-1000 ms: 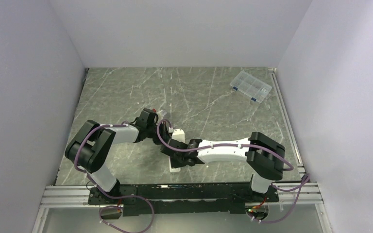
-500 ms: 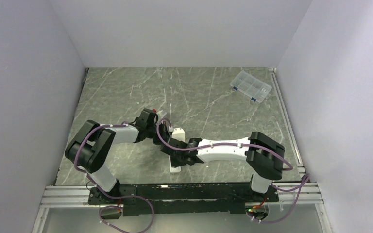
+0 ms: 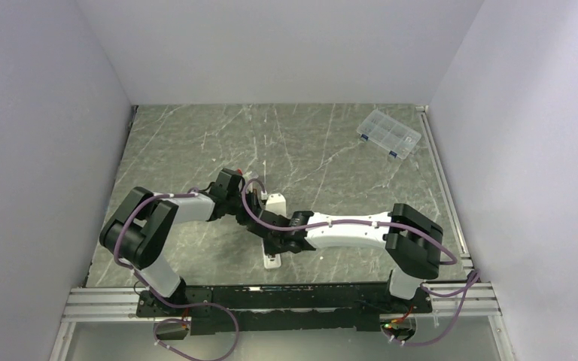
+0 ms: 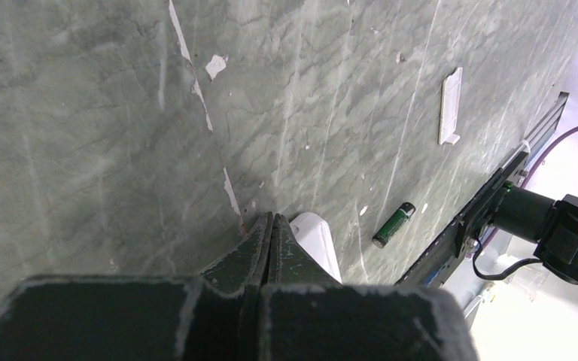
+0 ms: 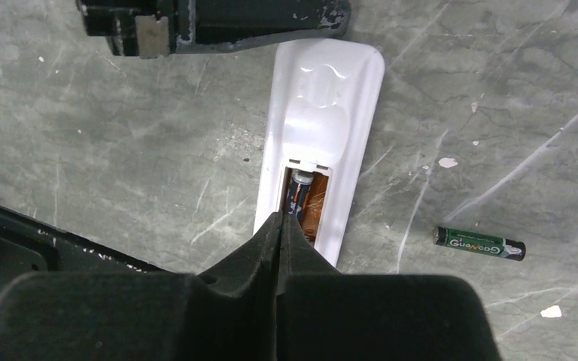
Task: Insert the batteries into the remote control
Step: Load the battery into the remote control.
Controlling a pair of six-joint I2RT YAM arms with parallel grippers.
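The remote control (image 5: pixel 323 90) lies back-up on the bench (image 5: pixel 83 150), long axis running 12 to 6 o'clock in the right wrist view, with its compartment open at the near end. One seated battery (image 5: pixel 296 194) fills the left slot; the slot beside it shows bare and coppery. The right claw (image 5: pixel 282 226) is pressed together, pinching nothing, its tip over that battery's near end, apparently nudging it home. The left claw (image 4: pixel 271 226) is also pressed together and empty, at the remote's 12 o'clock end, likely bracing it. The loose battery (image 5: pixel 479 243) lies on the bench at about 3 o'clock from the right claw, clear of the remote, its long axis nearly 9 to 3, crosswise to the slot. The right arm is nearer, and the battery will need turning to line up.
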